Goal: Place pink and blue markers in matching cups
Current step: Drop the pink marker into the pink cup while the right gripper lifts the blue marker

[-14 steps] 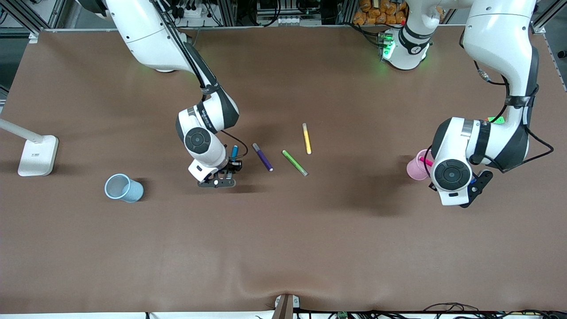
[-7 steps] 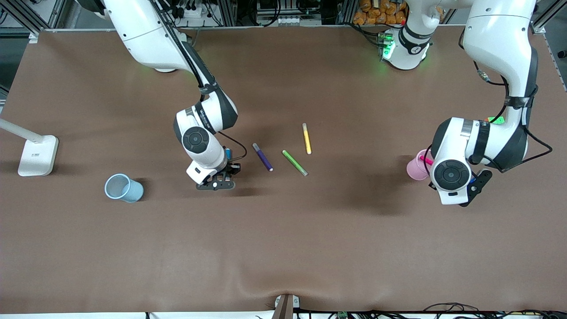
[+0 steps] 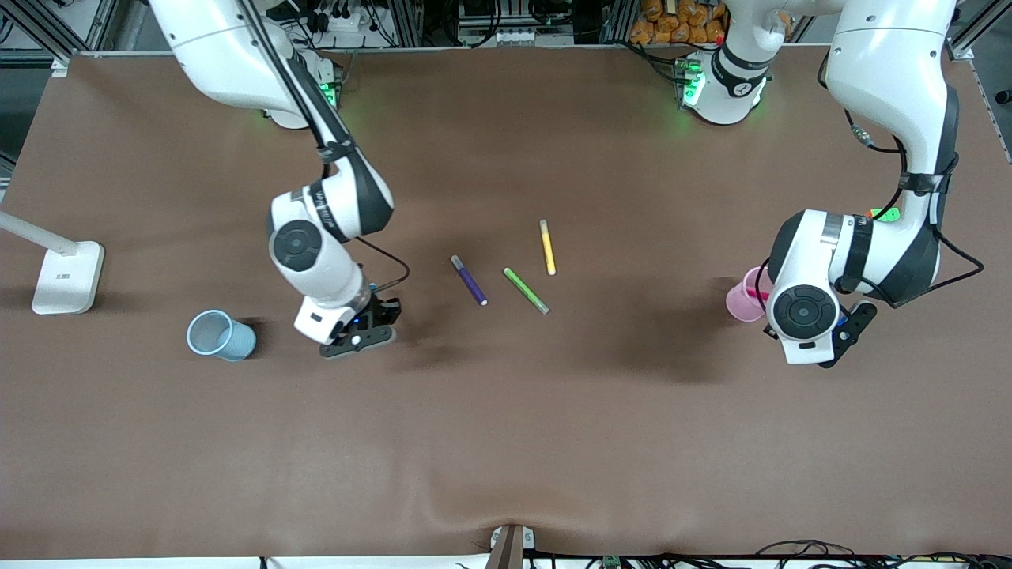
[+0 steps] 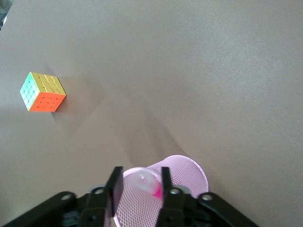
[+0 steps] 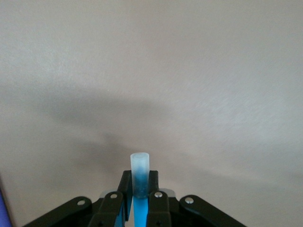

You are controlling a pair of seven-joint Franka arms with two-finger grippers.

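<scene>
My right gripper (image 3: 356,336) is shut on the blue marker (image 5: 140,166), which stands upright between the fingers with its pale tip (image 5: 140,160) out. The gripper hangs over bare table between the pale blue mesh cup (image 3: 220,335) and the loose pens. The pale pink mesh cup (image 3: 745,295) stands upright at the left arm's end. The pink marker (image 4: 155,190) rests inside it, pale tip toward the rim. My left gripper (image 4: 140,186) is open, just above the pink cup's (image 4: 182,172) rim, one finger on each side of the marker's tip without gripping it.
A dark purple pen (image 3: 469,280), a green pen (image 3: 526,290) and a yellow pen (image 3: 547,246) lie mid-table. A colour cube (image 4: 42,92) sits near the left arm. A white lamp base (image 3: 67,276) stands at the right arm's end.
My right gripper has carried the blue marker away from the loose pens toward the blue cup. The left arm has barely moved.
</scene>
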